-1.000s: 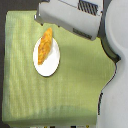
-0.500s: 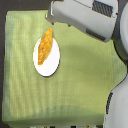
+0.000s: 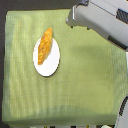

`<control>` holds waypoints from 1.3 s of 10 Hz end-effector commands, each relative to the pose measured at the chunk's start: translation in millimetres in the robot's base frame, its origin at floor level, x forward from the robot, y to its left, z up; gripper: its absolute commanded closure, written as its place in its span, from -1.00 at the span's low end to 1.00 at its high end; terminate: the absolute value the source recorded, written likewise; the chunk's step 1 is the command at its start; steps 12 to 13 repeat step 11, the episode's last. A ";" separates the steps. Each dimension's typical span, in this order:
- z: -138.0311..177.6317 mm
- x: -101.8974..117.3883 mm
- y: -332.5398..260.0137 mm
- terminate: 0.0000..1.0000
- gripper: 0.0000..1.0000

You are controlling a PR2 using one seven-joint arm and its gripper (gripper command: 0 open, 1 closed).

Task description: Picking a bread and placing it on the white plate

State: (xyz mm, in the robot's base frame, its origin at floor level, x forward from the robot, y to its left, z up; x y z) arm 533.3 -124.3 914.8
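The bread [image 3: 45,45], a long golden-orange croissant shape with tapered ends, lies on the white plate [image 3: 50,66], its upper tip reaching slightly past the plate's top rim. The plate rests on the green cloth left of centre. My arm, a large grey-white casing [image 3: 97,20], comes in from the top right corner and ends near the upper middle, well apart from the bread. The fingers of the gripper are not visible in the exterior view.
A green cloth [image 3: 85,80] covers the table. Dark floor shows along the left and top edges. A white robot part [image 3: 121,117] stands at the bottom right corner.
The arm has drawn clearly further toward the exterior view's right and slightly downward. The bread and plate stay put.
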 end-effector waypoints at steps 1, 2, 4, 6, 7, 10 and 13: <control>-10.5 -11.4 -93.2 -1.00 -1.00; -10.8 -14.2 -107.4 -1.00 -1.00; -13.2 -19.6 -131.2 -1.00 -1.00; -13.9 -23.5 -147.0 -1.00 -1.00; -14.6 -28.2 -155.8 -1.00 -1.00; -18.2 -35.8 -171.2 -1.00 -1.00; -19.4 -35.6 -176.4 1.00 -1.00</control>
